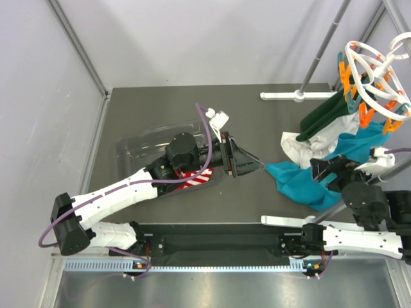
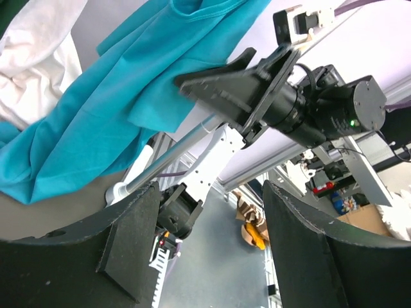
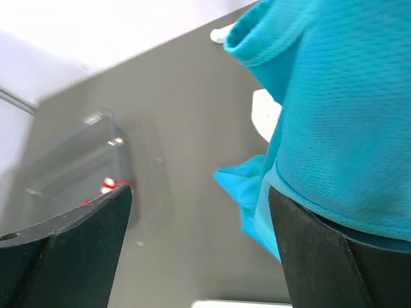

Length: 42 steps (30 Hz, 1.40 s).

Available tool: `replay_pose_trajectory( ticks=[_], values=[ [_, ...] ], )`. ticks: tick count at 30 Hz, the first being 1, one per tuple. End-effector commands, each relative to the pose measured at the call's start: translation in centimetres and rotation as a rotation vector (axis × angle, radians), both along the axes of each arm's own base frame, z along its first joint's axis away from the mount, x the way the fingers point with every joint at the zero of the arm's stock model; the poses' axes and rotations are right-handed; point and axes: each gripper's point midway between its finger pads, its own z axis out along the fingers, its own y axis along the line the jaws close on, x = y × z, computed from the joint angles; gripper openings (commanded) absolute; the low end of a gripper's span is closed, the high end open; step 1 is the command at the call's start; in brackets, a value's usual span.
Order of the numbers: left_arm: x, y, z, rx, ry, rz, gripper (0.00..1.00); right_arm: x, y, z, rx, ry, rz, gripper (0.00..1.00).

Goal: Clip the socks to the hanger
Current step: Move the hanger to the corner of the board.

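Left gripper (image 1: pixel 249 164) was partly open and empty, striped sock (image 1: pixel 198 178) behind it under the arm in the clear tray (image 1: pixel 138 144); right gripper (image 1: pixel 326 168) also open, holding nothing, beside the teal cloth (image 1: pixel 294 181), hanger (image 1: pixel 365 114) up beyond it.

hand (image 3: pixel 199 192): fingers (image 3: pixel 70 250) apart | teal cloth (image 3: pixel 340 115): right | tray (image 3: pixel 96 131): left

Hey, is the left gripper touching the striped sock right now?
Apart. The top view shows the left gripper open over bare table, past the striped sock under its arm; its wrist view shows empty jaws.
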Motion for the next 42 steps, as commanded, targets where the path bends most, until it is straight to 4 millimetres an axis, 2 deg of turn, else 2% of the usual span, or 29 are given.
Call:
replay_pose_trajectory(
  ticks=[1, 2, 3, 5, 6, 8, 9, 10, 13, 15, 17, 18, 19, 21, 22, 23, 25, 27, 28, 29, 30, 31, 32, 34, 36, 38, 39, 41, 42],
  values=[
    [-0.4, -0.4, 4.4, -0.090, -0.122, -0.025, 0.70, 0.1, 0.5, 0.0, -0.219, 0.017, 0.033, 0.88],
    [-0.1, -0.9, 4.4, -0.085, -0.148, -0.027, 0.70, 0.3, 1.8, 0.6, -0.200, 0.011, 0.056, 0.87],
    [-0.1, -0.9, 5.8, -0.108, -0.179, -0.026, 0.71, 0.3, 2.4, 1.1, -0.239, 0.001, 0.093, 0.86],
    [0.2, -1.4, 6.6, -0.113, -0.234, -0.023, 0.71, 0.2, 4.4, 2.1, -0.200, -0.008, 0.170, 0.84],
    [0.2, -1.3, 7.9, -0.133, -0.261, -0.018, 0.71, 0.1, 4.7, 2.7, -0.214, -0.019, 0.202, 0.83],
    [1.0, -1.5, 8.6, -0.140, -0.299, 0.021, 0.71, -0.4, 6.1, 3.6, -0.190, -0.032, 0.289, 0.77],
    [1.2, -1.4, 9.3, -0.153, -0.312, 0.037, 0.71, -0.6, 6.8, 5.1, -0.185, -0.074, 0.342, 0.74],
    [1.4, -1.3, 9.7, -0.167, -0.323, 0.052, 0.71, -1.7, 9.0, 5.8, -0.165, -0.100, 0.484, 0.72],
    [2.2, -0.9, 11.0, -0.204, -0.370, 0.110, 0.71, -3.7, 11.5, 8.6, -0.113, -0.222, 0.690, 0.82],
    [2.7, -0.4, 11.6, -0.209, -0.395, 0.157, 0.71, -4.2, 11.9, 9.8, -0.115, -0.251, 0.731, 0.85],
    [3.2, 0.4, 12.4, -0.219, -0.414, 0.208, 0.71, -4.3, 12.7, 9.9, -0.157, -0.233, 0.756, 0.88],
    [3.3, 0.6, 12.5, -0.219, -0.416, 0.222, 0.71, -4.3, 12.5, 11.1, -0.152, -0.249, 0.759, 0.90],
    [3.3, 1.0, 12.8, -0.227, -0.422, 0.235, 0.71, -4.3, 13.1, 11.4, -0.170, -0.242, 0.767, 0.92],
    [3.3, 1.0, 12.4, -0.219, -0.443, 0.237, 0.71, -4.5, 12.8, 13.8, -0.150, -0.290, 0.781, 1.00],
    [3.3, 1.3, 12.5, -0.220, -0.451, 0.246, 0.70, -4.8, 13.1, 14.6, -0.144, -0.309, 0.801, 1.00],
    [3.5, 1.3, 11.7, -0.204, -0.445, 0.255, 0.70, -4.9, 12.6, 16.4, -0.122, -0.353, 0.800, 1.00],
    [3.9, 1.9, 11.3, -0.199, -0.432, 0.289, 0.70, -4.8, 12.7, 17.7, -0.110, -0.382, 0.792, 1.00],
    [4.2, 1.9, 10.0, -0.175, -0.410, 0.303, 0.70, -4.7, 12.9, 19.2, -0.103, -0.426, 0.782, 1.00],
    [4.3, 2.0, 9.6, -0.168, -0.400, 0.305, 0.70, -4.4, 14.0, 19.1, -0.133, -0.421, 0.788, 1.00],
    [4.4, 1.9, 8.6, -0.148, -0.387, 0.305, 0.70, -4.0, 14.2, 19.2, -0.161, -0.418, 0.776, 1.00],
    [4.6, 1.9, 8.0, -0.133, -0.375, 0.310, 0.69, -3.2, 14.3, 18.9, -0.195, -0.393, 0.733, 1.00],
    [4.4, 1.8, 7.3, -0.120, -0.365, 0.296, 0.68, -2.3, 15.6, 18.1, -0.251, -0.357, 0.712, 1.00],
    [4.3, 1.6, 5.9, -0.098, -0.351, 0.281, 0.66, -1.8, 15.5, 18.0, -0.278, -0.343, 0.684, 1.00],
    [3.5, 1.0, 3.8, -0.071, -0.301, 0.221, 0.58, -0.4, 15.7, 16.7, -0.362, -0.287, 0.604, 1.00],
    [3.3, -0.8, -1.3, 0.047, -0.214, 0.141, 0.56, 0.4, 15.2, 15.9, -0.411, -0.256, 0.549, 1.00],
    [2.1, -2.2, -6.1, 0.200, -0.078, 0.032, 0.54, 0.7, 15.2, 15.0, -0.435, -0.236, 0.529, 1.00],
    [-0.6, -4.2, -11.6, 0.333, 0.011, -0.077, 0.49, 0.9, 14.5, 14.3, -0.431, -0.232, 0.499, 1.00],
    [-0.8, -4.9, -14.6, 0.408, 0.008, -0.056, 0.50, 0.9, 14.1, 14.1, -0.416, -0.235, 0.485, 1.00],
    [-3.0, -5.4, -16.6, 0.485, -0.006, -0.078, 0.52, 0.8, 13.7, 14.1, -0.404, -0.238, 0.477, 1.00]
  ],
)
